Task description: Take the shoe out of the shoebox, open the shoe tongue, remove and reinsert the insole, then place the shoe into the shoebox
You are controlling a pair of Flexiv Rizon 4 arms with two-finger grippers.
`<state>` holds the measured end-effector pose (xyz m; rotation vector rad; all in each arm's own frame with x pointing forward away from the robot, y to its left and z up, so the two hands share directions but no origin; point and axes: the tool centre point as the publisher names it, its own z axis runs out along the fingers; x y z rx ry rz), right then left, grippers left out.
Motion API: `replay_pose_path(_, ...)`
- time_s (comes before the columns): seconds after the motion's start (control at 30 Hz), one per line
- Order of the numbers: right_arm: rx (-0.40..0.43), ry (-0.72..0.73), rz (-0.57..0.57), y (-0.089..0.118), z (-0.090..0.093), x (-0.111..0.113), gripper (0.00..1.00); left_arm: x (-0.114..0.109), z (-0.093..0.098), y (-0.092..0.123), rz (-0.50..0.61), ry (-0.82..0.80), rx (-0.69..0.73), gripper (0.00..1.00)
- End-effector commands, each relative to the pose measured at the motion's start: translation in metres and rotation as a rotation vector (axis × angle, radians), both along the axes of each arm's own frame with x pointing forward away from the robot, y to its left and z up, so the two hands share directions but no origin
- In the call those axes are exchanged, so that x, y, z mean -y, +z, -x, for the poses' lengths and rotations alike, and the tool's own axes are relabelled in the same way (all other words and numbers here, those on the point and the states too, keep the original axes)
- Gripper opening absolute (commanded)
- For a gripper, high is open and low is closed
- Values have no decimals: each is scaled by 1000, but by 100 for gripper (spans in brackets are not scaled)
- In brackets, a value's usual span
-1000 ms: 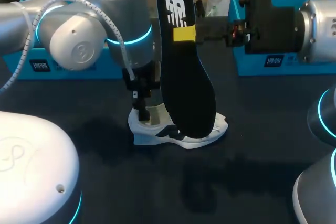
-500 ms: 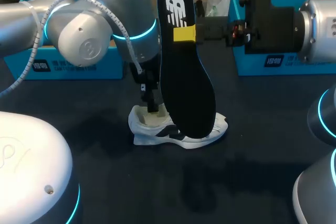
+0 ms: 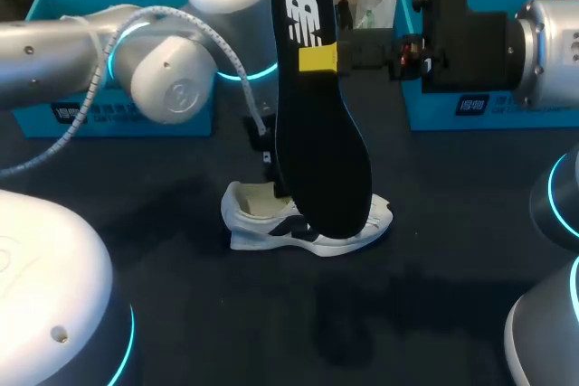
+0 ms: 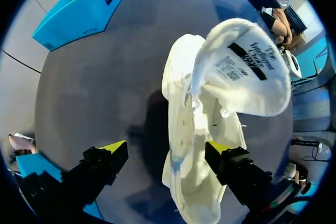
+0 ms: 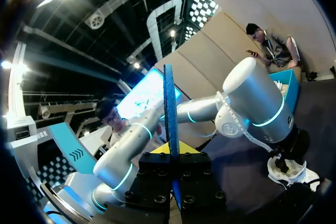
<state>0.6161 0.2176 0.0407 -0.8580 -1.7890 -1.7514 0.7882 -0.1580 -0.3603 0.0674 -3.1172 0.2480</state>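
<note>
A white shoe (image 3: 303,226) stands upright on the dark table. In the left wrist view the shoe (image 4: 197,129) lies between and under the spread fingers of my open left gripper (image 4: 165,150), with its tongue (image 4: 247,72) folded up and out. In the head view the left gripper (image 3: 268,162) hangs just above the shoe's opening, partly hidden behind the insole. My right gripper (image 3: 318,58) is shut on a black insole (image 3: 321,142) that it holds upright above the shoe. Seen edge-on in the right wrist view, the insole (image 5: 170,103) stands between the shut right gripper's (image 5: 171,149) yellow tips.
A blue shoebox (image 3: 118,110) stands at the back left behind my left arm, and another blue box (image 3: 470,106) at the back right. The right box (image 4: 84,6) also shows ahead of the left gripper.
My left arm has swung to the right and its gripper has shifted from the shoe's heel end toward the insole. The right arm and the insole have not moved.
</note>
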Motion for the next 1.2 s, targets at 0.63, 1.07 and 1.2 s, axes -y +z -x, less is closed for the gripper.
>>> replay_pose_path(0.63,-2,-3,2,0,-1,-4,0,15,2,-36,-28,-14,-44,41)
replay_pose_path(1.07,-2,-3,2,0,-1,-4,0,13,5,-38,-61,-128,-141,0)
replay_pose_path(1.2,-2,-3,2,0,-1,-4,0,10,0,-22,-76,-270,-248,0)
